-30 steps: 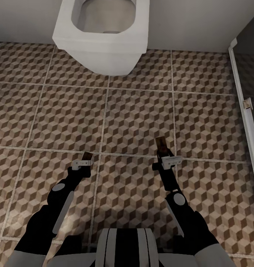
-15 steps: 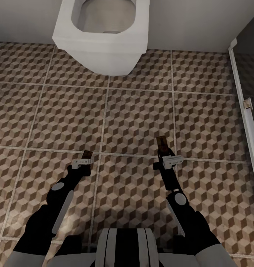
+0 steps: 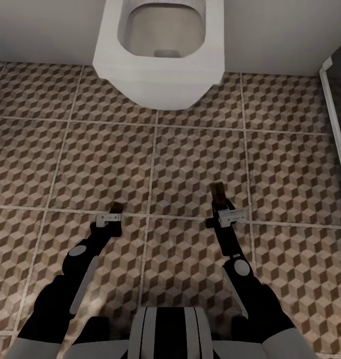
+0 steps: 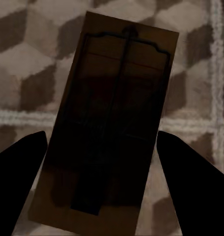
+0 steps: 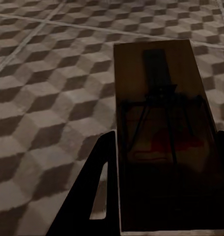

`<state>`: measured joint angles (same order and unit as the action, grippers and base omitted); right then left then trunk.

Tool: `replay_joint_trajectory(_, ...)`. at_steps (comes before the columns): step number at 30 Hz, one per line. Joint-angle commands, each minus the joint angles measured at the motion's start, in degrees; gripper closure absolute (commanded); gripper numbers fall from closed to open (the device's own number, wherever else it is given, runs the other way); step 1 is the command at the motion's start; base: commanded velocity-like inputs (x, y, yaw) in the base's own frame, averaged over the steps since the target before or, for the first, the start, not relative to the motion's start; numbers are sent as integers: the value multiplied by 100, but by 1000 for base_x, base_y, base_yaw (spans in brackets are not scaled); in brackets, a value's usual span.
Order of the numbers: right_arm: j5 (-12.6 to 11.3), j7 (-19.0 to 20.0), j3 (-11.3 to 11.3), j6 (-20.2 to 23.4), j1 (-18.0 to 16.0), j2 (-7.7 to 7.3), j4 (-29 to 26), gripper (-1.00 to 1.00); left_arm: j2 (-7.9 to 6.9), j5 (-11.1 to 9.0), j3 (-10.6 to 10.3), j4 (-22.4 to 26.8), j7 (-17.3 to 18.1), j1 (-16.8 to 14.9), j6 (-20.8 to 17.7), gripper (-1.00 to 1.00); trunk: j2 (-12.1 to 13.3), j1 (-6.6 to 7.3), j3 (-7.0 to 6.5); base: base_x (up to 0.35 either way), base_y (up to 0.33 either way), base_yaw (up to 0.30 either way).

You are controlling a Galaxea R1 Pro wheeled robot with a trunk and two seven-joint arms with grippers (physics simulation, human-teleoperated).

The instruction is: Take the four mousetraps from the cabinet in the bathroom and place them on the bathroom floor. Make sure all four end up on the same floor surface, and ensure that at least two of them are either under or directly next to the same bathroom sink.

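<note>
Head view first: a mousetrap [image 3: 218, 193] sits clamped in my right end effector [image 3: 221, 209], another mousetrap [image 3: 116, 207] clamped in my left end effector [image 3: 114, 215], both carried above the bathroom floor [image 3: 190, 154]. Against a moment ago, the whole picture has slid: the toilet [image 3: 160, 55] now sits further right and lower, so my base is moving while the traps ride unchanged. No sink visible yet; I judge I'm travelling. The toilet stands ahead, a white door frame [image 3: 335, 129] at my right.

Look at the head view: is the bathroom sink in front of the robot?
No, the white fixture ahead against the wall is a toilet with an open bowl, standing over the cube-patterned bathroom floor.
</note>
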<state>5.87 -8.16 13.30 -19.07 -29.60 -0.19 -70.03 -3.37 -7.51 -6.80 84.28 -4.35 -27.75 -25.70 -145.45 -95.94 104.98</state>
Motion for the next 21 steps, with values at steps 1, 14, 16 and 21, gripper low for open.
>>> replay_joint_trajectory(1, 48, -72, 11, 3, -2, 2, 0, 100, -6, -58, -14, 4, -47, -2, -23, 100, -1, -1, 3, 149, 165, 0)
replay_joint_trajectory(14, 45, -524, 14, 9, 7, 10, -2, 100, -3, -58, -32, -22, -48, -2, -23, 100, -1, -1, 3, 182, 103, 0)
replay_joint_trajectory(16, 48, -539, 14, 9, 7, 10, -2, 100, -4, -58, -36, -15, -48, -2, -20, 100, -1, -1, 3, 296, 12, 0)
replay_joint_trajectory(21, 60, -560, 14, 2, 7, 4, -2, 100, -5, -58, -40, -7, -47, -2, -15, 100, -1, -1, 3, 92, 2, 0)
